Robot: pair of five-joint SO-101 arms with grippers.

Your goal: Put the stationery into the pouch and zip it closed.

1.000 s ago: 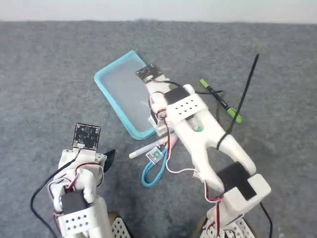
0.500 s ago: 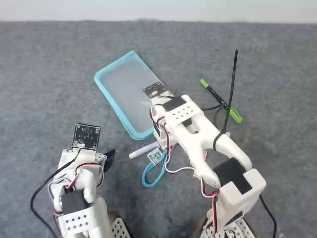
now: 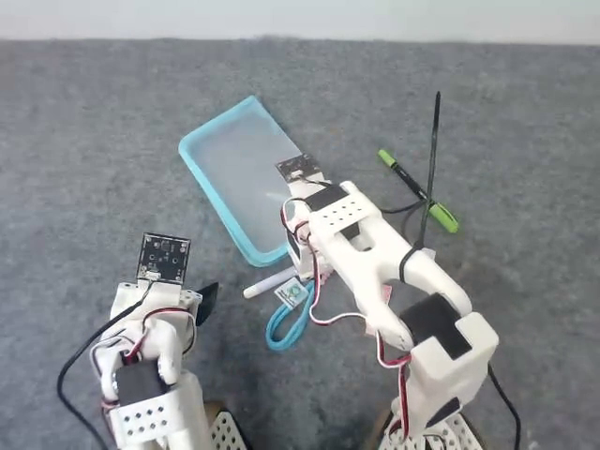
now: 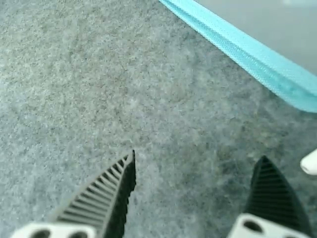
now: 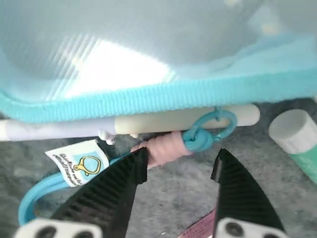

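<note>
Judged from how things lay, the job was barely begun: the pouch [image 3: 234,169], a flat translucent sleeve with a teal edge, rested on the grey mat [image 3: 84,122] and looked to have nothing inside it, though whether its zip stood open could not be told. The stationery was all outside it. A white pen [image 3: 270,284] lay along the pouch's near edge, touching or just beside the teal band, and a blue cord loop [image 3: 284,330] with a small paper tag [image 3: 294,295] lay next to the pen. A green pen [image 3: 418,190] lay well apart, on the other side of the right arm, and a green stick with a white cap [image 5: 296,135] sat near the pouch's corner. The right gripper [image 5: 182,156] hung low over the pen and the cord, its jaws part open and holding nothing, with a pink wrapped piece [image 5: 161,148] of the cord and a teal ring [image 5: 214,127] between and just beyond the tips. The left gripper [image 4: 197,157] was over bare mat near the pouch's edge, jaws wide apart and empty. Left to do, as it seemed: picking up each piece, getting it into the pouch, and closing the zip
</note>
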